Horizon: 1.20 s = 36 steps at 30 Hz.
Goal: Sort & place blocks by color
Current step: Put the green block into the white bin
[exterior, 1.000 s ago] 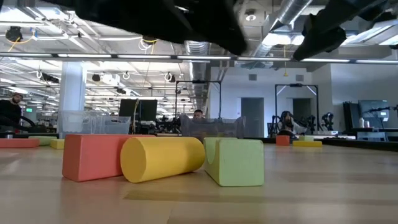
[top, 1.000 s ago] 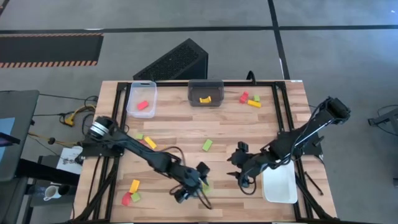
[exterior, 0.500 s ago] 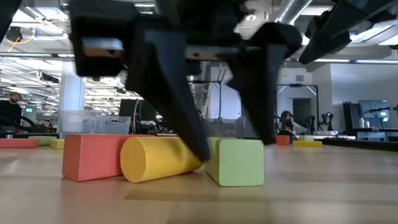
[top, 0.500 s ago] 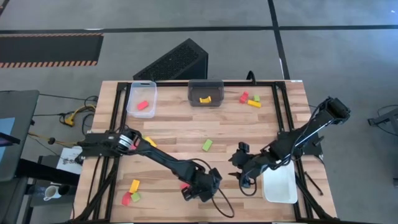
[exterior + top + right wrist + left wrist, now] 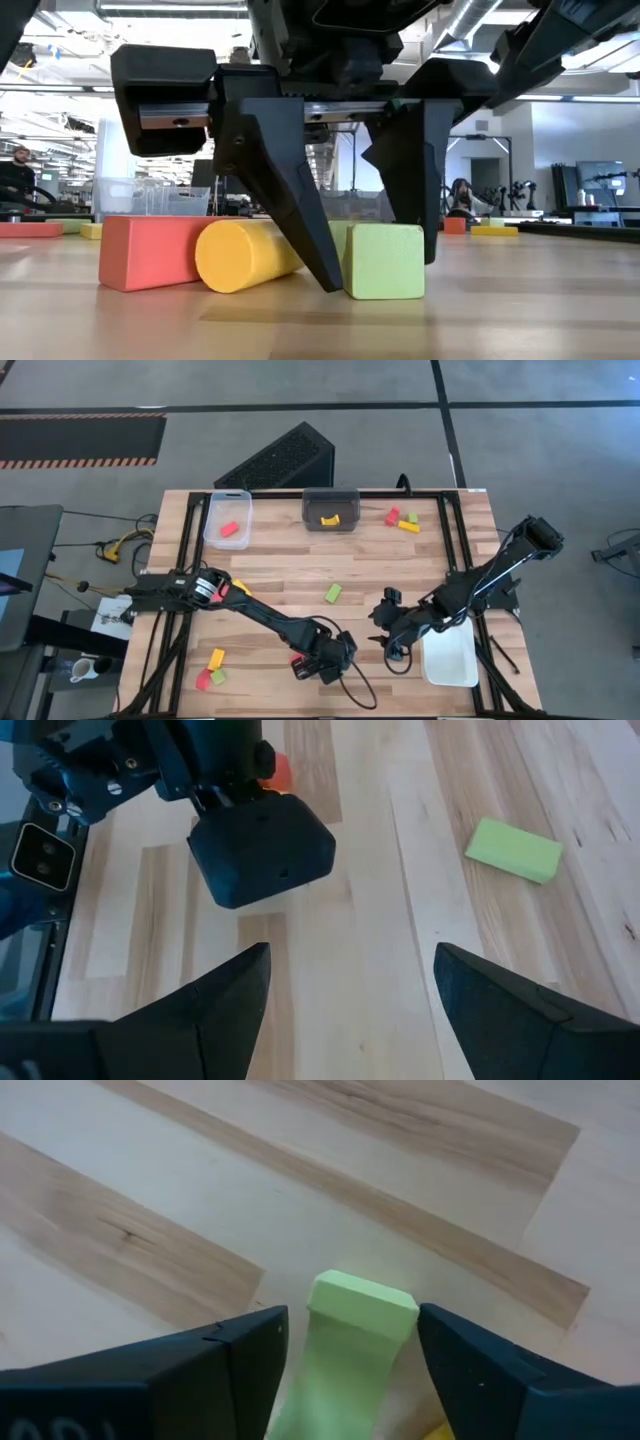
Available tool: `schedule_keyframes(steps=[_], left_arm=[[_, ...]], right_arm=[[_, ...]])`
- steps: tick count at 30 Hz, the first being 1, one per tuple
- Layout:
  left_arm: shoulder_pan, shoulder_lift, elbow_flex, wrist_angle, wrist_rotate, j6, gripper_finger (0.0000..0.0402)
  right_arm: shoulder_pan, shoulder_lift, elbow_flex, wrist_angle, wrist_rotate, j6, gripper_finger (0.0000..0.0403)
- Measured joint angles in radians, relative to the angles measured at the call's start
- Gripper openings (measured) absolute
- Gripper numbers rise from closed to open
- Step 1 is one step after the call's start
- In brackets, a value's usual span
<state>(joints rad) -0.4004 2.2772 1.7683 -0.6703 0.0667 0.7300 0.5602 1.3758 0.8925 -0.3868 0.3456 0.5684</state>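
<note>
**Left gripper down over green block**

Since a second ago the left gripper (image 5: 375, 275) has dropped to the wooden table (image 5: 200, 1180) and straddles the light green block (image 5: 345, 1350), jaws apart, narrow gaps either side. Yellow block (image 5: 240, 268) and red block (image 5: 150, 252) sit just beside it. Right gripper (image 5: 350, 970) hovers near, jaws wide, empty. Behind: open office, ceiling ducts, desks.

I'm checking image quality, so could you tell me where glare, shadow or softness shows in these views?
Low view: bright ceiling lights behind leave the left claw a dark silhouette over the green block. Left wrist view: the block's near end looks soft. High view: even light, faint shadows on the table.
</note>
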Motion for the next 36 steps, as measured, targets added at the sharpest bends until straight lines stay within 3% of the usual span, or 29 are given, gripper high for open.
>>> schedule_keyframes(steps=[8,15,22,26,32,36], left_arm=[[-0.003,0.000,0.000,0.008,0.001,0.034,0.0151],[-0.005,0.000,0.012,0.021,-0.034,0.009,0.0100],[-0.006,0.000,0.117,-0.006,-0.119,-0.140,0.0076],[-0.001,-0.003,0.154,0.092,-0.133,-0.227,0.0051],[0.011,-0.003,0.176,0.111,-0.138,-0.389,0.0010],[0.015,-0.003,0.174,0.111,-0.076,-0.523,0.0023]], right_arm=[[0.000,-0.003,0.000,-0.016,-0.003,0.013,0.0306],[0.019,-0.059,0.000,-0.188,0.004,0.151,0.0306],[0.103,-0.153,0.000,-0.325,0.137,0.234,0.0306],[0.155,-0.199,0.000,-0.353,0.232,0.236,0.0306],[0.218,-0.271,0.000,-0.392,0.244,0.264,0.0306],[0.254,-0.304,0.000,-0.441,0.245,0.284,0.0306]])
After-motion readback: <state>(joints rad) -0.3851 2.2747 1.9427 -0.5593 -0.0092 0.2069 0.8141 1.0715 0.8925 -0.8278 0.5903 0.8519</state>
